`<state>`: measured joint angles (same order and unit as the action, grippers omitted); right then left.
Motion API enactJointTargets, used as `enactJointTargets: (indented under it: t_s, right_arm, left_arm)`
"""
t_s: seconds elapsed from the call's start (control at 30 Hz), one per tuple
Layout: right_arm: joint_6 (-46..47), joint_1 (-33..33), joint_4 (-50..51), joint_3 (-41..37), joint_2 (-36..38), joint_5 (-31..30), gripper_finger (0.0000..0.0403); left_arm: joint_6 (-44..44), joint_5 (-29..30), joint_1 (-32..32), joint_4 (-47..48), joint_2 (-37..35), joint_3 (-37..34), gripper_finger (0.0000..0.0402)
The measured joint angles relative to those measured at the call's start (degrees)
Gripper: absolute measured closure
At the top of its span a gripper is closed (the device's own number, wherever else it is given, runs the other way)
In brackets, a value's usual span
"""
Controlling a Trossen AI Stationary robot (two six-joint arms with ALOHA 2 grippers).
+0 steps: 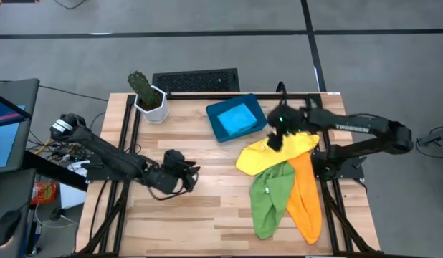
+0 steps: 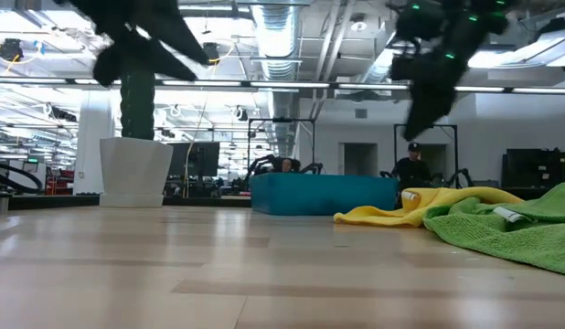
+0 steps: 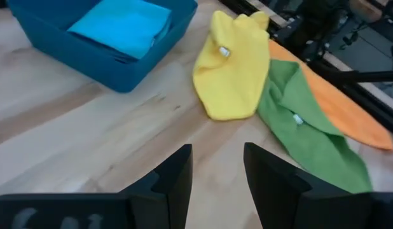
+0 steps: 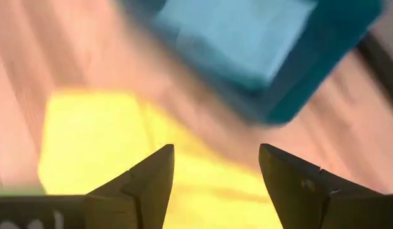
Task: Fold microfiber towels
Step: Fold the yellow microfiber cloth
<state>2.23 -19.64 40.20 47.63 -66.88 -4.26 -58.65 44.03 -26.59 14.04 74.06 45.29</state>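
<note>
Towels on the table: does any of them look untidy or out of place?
Yes. The yellow towel, green towel and orange towel lie crumpled and overlapping beside the tray, unfolded. Only the light blue towel sits folded in it.

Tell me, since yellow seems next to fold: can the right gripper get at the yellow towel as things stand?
Probably yes. The right gripper hangs open right above the yellow towel, which lies on top of the green and orange ones, nothing covering it.

Light blue towel (image 1: 238,117) lay folded in the tray (image 1: 216,123); yellow (image 1: 268,153), green (image 1: 270,193) and orange (image 1: 306,197) towels lay crumpled, overlapping, at right.
</note>
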Motion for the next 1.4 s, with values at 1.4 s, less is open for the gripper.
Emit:
enactJointTargets:
  t_s: [1.4]
  right_arm:
    - [-4.4,4.9,-9.2,-12.2,2.9,0.6,0.0149]
  left_arm:
    - [20.9,-35.9,22.3,-18.1,49.4,27.8,0.0386]
